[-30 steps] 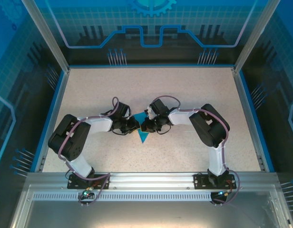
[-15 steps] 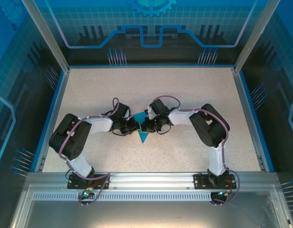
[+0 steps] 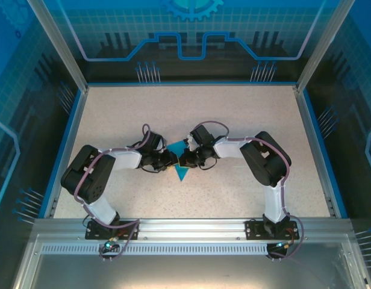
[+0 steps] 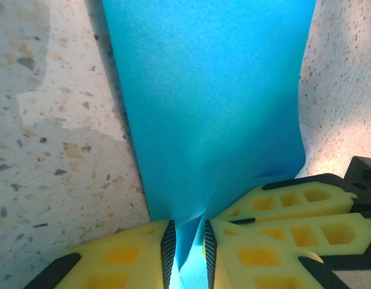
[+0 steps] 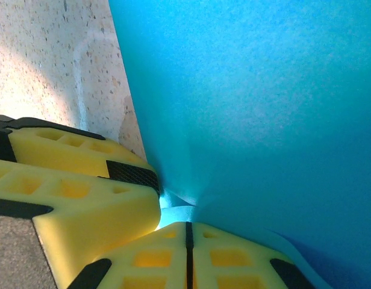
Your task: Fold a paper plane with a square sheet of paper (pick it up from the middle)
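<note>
The teal-blue paper (image 3: 182,174) is partly folded, with a point toward the near edge and a triangular part (image 3: 176,147) behind the fingers. It sits mid-table between both grippers. My left gripper (image 3: 172,159) comes in from the left and is partly open around a raised pinch of the paper (image 4: 209,108); the sheet runs down between its fingertips (image 4: 188,247). My right gripper (image 3: 182,159) meets it from the right, its yellow fingers (image 4: 294,205) touching the left ones. In the right wrist view the right gripper (image 5: 187,232) is pressed shut at the paper's (image 5: 264,108) edge.
The speckled beige table (image 3: 246,114) has a raised blue rim (image 3: 312,138) and transparent blue walls around it. Both arm bases are bolted to the metal rail (image 3: 185,229) at the near edge. The elbows bulge outward at left (image 3: 86,174) and right (image 3: 267,159).
The left gripper has opened slightly; both grippers stay on the paper at the same spot.
</note>
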